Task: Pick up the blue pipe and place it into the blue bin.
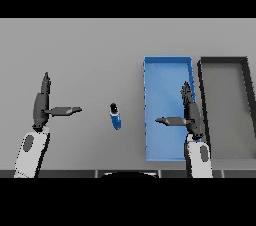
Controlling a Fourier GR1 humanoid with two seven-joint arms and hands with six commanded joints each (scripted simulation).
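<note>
A short blue pipe [116,117] with a dark top end lies on the grey table, between my two hands and just left of the blue bin [155,77]. My left hand [41,105] is raised at the left, fingers straight and thumb pointing toward the pipe, well apart from it. Over the bin's right half hovers my right hand [191,112], fingers straight, thumb out to the left. Neither hand holds anything.
A dark grey bin [247,90] stands right beside the blue bin on its right. Both bins reach close to the table's front edge.
</note>
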